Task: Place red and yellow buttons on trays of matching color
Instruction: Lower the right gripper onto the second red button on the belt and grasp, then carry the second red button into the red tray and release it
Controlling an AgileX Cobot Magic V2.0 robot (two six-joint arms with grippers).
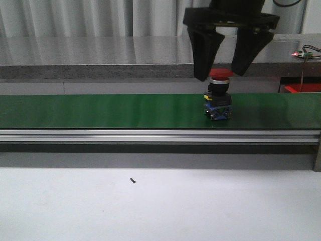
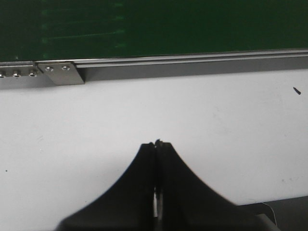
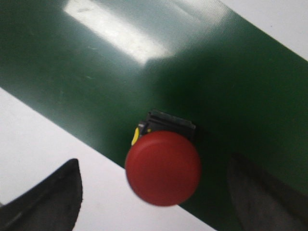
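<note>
The white counter (image 1: 160, 206) fills the lower part of the front view, and across it from 9 o'clock to 3 o'clock runs the green conveyor belt (image 1: 100, 110) on its aluminium rail (image 1: 150, 134). Behind the belt lies a grey stone ledge (image 1: 90, 55) with pale curtains above it.

The right gripper (image 1: 219, 75) hangs in from 12 o'clock, right of centre in the front view, its two black jaws spread wide apart and pointing down. Their tips sit level with the cap of the red button (image 1: 219, 95), one on either side of it, with a gap showing on each side; nothing is grasped. In the right wrist view the same gripper (image 3: 154, 192) shows a jaw on each side of the red button (image 3: 163, 168), both apart from it.

The red button stands upright on the belt at about 2 o'clock from the middle of the front view, its red mushroom cap on top, a black collar under it and a blue-and-black base touching the belt.

The left gripper (image 2: 158, 144) hovers over bare counter just near the rail's edge, its jaws clenched together with nothing between them.

A small dark screw (image 1: 133, 180) lies alone on the counter, at 6 o'clock from the belt's middle; it also shows in the left wrist view (image 2: 297, 90).
</note>
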